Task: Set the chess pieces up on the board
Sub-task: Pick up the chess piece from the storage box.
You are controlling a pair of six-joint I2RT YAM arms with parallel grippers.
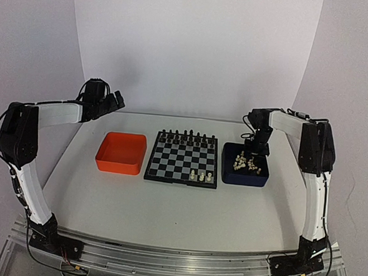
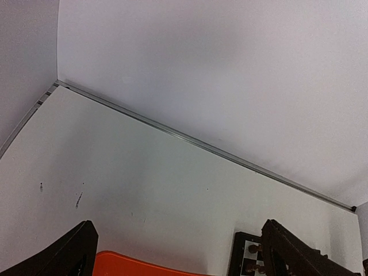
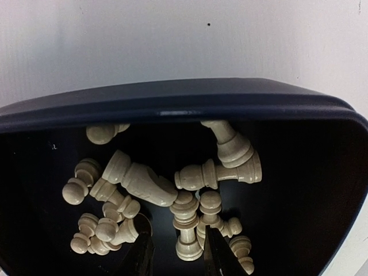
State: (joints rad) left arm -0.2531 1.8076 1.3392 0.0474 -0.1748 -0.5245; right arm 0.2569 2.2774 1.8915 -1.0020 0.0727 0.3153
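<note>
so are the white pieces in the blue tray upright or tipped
Tipped: the right wrist view shows the chess pieces lying on their sides, jumbled across one another in the dark blue tray.

A white table [image 1: 167, 206] carries three things in a row. From the left: an orange tray [image 1: 116, 167], the chessboard [image 1: 179, 163] and a dark blue tray [image 1: 245, 178], set close together.

No text, label, brand, number or sign was legible in any view. Board [image 1: 183, 158] frame, orange tray [image 1: 116, 167] and dark blue tray [image 1: 244, 178] walls showed plain surfaces. Any marks on the arm housings were too small to read.
</note>
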